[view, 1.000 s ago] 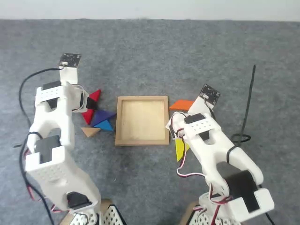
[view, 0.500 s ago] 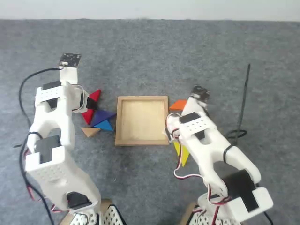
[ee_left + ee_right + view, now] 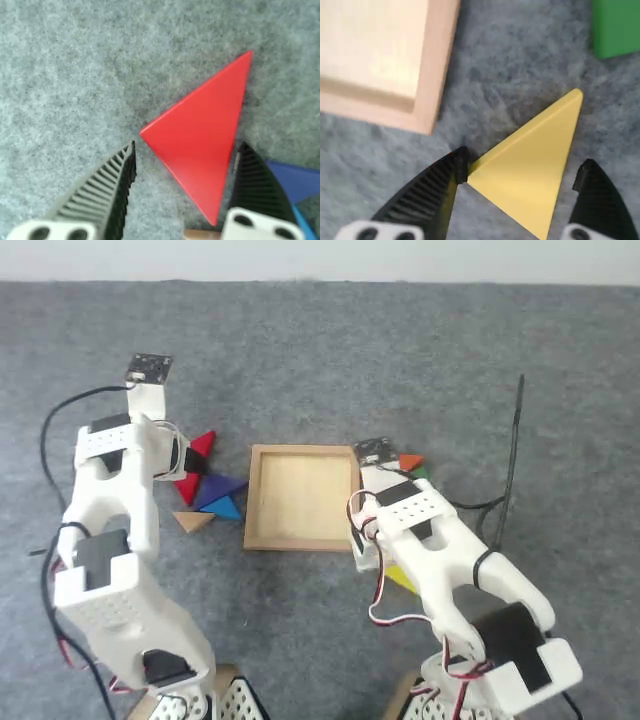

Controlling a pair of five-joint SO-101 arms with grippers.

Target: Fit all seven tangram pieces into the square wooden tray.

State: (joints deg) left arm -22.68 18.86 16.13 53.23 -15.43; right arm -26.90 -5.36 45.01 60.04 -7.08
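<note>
The square wooden tray (image 3: 300,498) lies empty between the arms; its corner (image 3: 385,55) is close to my right gripper. My left gripper (image 3: 186,150) is open, low over the mat, its fingers on either side of the red triangle (image 3: 200,145) (image 3: 203,447). Next to the red one lie a purple piece (image 3: 222,487), a blue triangle (image 3: 228,508) (image 3: 295,182) and a tan triangle (image 3: 193,521). My right gripper (image 3: 522,167) is open around the yellow triangle (image 3: 530,160) (image 3: 402,580), just off the tray's right side. An orange piece (image 3: 410,461) and a green piece (image 3: 617,27) lie beyond.
Grey felt mat (image 3: 320,360) covers the table, with open room behind the tray. A black cable (image 3: 512,450) stands up to the right of the right arm. The arm bases (image 3: 150,670) fill the near edge.
The right arm has swung left toward the tray's right edge, now covering most of the yellow triangle and much of the orange piece, and uncovering the green piece. The left arm has not moved.
</note>
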